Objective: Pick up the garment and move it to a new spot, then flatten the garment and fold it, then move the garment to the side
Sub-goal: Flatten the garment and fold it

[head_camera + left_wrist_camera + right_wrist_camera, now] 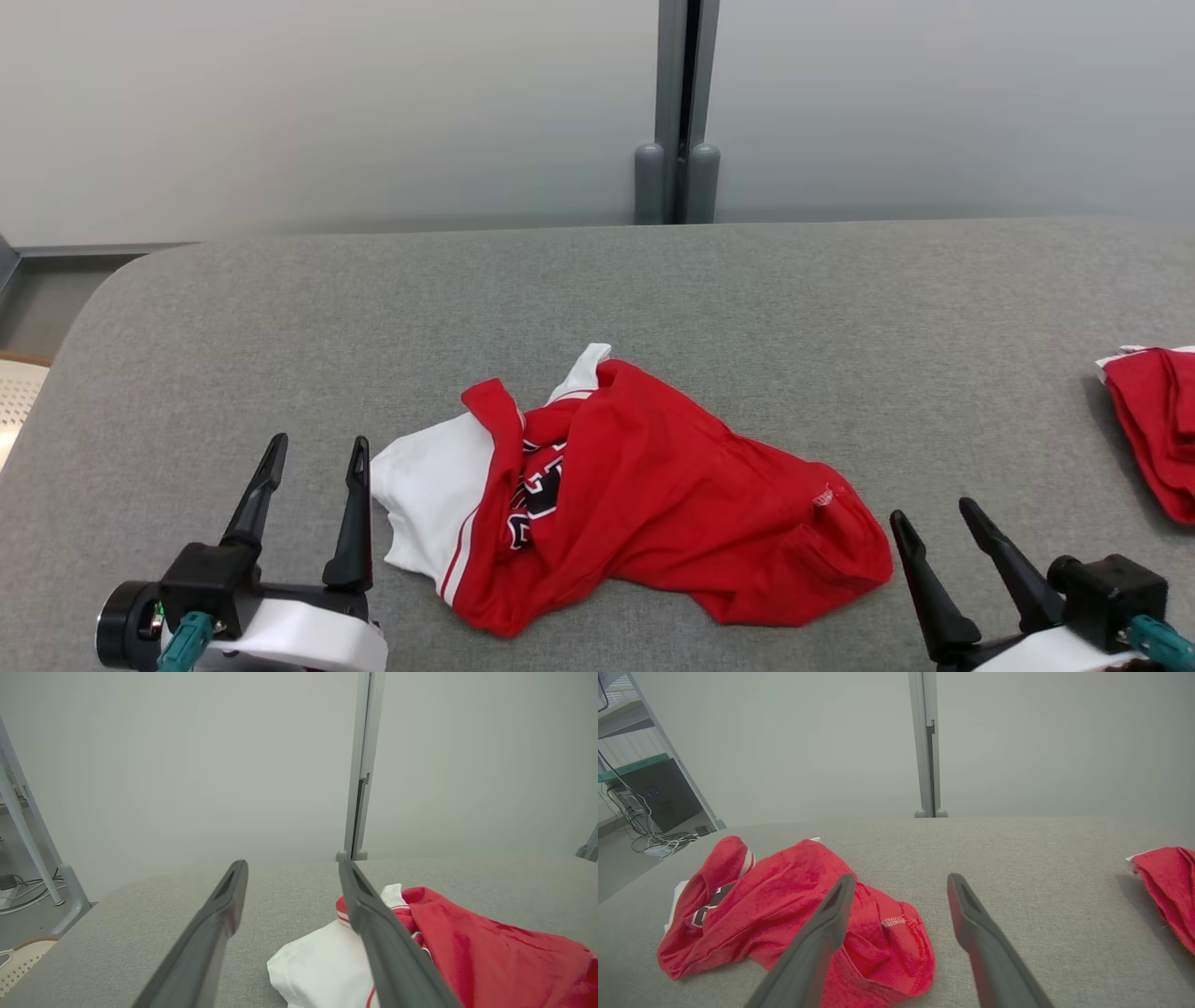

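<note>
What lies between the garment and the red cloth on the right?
Bare table from garment to cloth, in head and right wrist views; right gripper hovers at the gap's near edge.

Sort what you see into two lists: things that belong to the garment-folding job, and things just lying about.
Belongs to the job: crumpled red-and-white garment, mid-surface; left pincer and right pincer, both open, empty; grey padded surface it lies on.

Just lying about: second red cloth at the right edge; grey post behind; dark box and cables on the floor.
</note>
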### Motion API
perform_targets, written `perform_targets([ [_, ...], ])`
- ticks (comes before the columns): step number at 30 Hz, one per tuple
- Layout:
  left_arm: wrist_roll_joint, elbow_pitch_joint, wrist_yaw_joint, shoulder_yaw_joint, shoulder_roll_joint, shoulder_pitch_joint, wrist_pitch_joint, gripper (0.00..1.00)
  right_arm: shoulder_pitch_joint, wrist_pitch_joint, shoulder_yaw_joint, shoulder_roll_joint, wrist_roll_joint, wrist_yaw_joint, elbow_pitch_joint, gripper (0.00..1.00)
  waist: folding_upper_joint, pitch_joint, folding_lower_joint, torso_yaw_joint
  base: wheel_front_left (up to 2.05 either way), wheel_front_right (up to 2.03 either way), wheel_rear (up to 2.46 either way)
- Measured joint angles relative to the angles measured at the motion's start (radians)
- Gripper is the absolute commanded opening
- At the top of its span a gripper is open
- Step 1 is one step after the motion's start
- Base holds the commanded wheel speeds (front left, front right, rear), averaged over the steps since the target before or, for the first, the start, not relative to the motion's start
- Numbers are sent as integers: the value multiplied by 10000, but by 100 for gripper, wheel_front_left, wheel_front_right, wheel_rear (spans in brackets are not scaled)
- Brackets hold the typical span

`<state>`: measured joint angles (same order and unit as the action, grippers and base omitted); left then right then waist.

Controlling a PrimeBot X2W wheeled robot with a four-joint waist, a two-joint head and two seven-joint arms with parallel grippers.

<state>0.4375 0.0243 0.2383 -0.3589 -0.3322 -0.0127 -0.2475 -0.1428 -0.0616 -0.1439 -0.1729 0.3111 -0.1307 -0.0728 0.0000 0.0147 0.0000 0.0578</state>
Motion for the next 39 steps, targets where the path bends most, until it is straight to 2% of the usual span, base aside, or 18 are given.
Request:
perform_targets([
  [7, -194, -96, -92, -113, 222, -501, -82, 100, 595, 90, -1264, -90, 499, 0, 1718, 100, 0, 445, 0, 592, 0, 0, 0],
  [13, -324, 10, -142, -100, 345, -770, -102, 100, 1353, -4, -1896, -73, 719, 0, 3030, 100, 0, 873, 0, 951, 0, 0, 0],
  [14, -326, 19, -142, -90, 374, -795, -117, 100, 1432, -19, -1965, -67, 815, 0, 3193, 75, 0, 927, 0, 974, 0, 0, 0],
  [15, -332, 23, -144, -79, 399, -802, -127, 100, 1497, -15, -2000, -82, 897, 0, 3279, 34, 0, 976, 0, 983, 0, 0, 0],
  [16, -349, 27, -144, -59, 416, -811, -127, 100, 1582, 2, -1998, -100, 932, 0, 3335, 0, 0, 1019, 0, 980, 0, 0, 0],
  [21, -401, 25, -144, 79, 522, -835, -142, 100, 1741, 412, -1599, -228, 1047, 0, 3032, 0, 0, 1078, 0, 773, 0, 0, 0],
  [27, -495, -96, -140, 309, 531, -815, -144, 100, 1515, 999, -153, -393, 821, 0, 1916, 0, 0, 1066, 0, 354, 0, 0, 0],
  [31, -581, -142, -180, 353, 570, -806, -159, 100, 1061, 918, 646, -401, 715, 0, 1776, 0, 0, 1086, 0, 81, 0, 0, 0],
  [34, -600, -140, -232, 364, 602, -821, -159, 100, 601, 748, 936, -274, 803, 0, 2098, 0, 0, 1128, 0, -32, 0, 0, 0],
  [39, -663, -130, -259, 445, 635, -823, -159, 100, -12, 892, 982, -58, 1206, -4, 3547, 0, 0, 1142, 0, -141, 0, 0, 0],
])
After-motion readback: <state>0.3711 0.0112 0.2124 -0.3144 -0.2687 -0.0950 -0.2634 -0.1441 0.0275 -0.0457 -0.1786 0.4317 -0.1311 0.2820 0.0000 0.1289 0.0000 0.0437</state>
